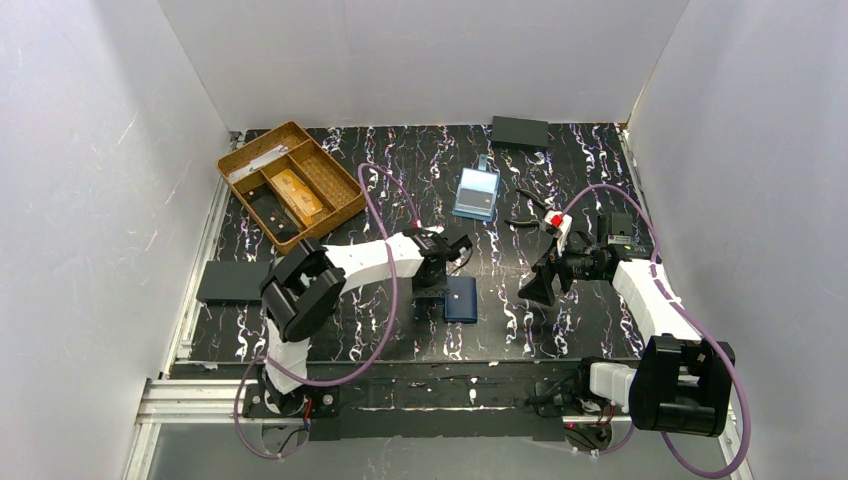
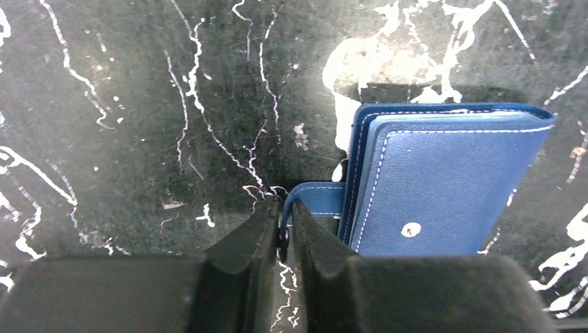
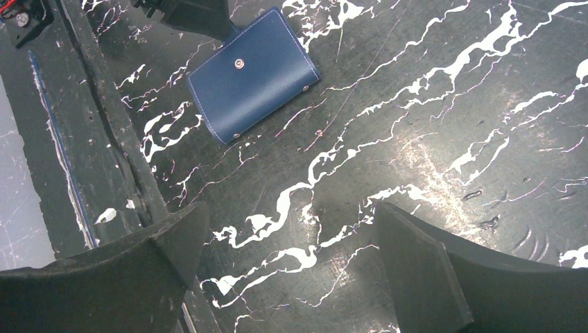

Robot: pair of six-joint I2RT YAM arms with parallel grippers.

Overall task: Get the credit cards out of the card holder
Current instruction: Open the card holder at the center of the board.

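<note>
At the far left of the worktop (image 1: 330,330) a compartmented brown tray (image 1: 240,160) sits well apart from the action. Toward the middle, the left end effector (image 2: 283,215) is low over the surface with its jaws pinched almost together on the snap tab (image 2: 315,198) of the navy card holder (image 2: 444,187). The holder lies flat and folded shut near the front edge, just right of that end effector. No credit cards show; they are presumably inside. This looks like the opening step: the tab is gripped but the flap is not yet lifted. Next, the tab probably needs pulling up and back to unfold the cover, which may drag the light holder unless something pins it. Further right, the right end effector (image 3: 291,222) hovers with jaws spread wide, holding nothing and placed to help.
</note>
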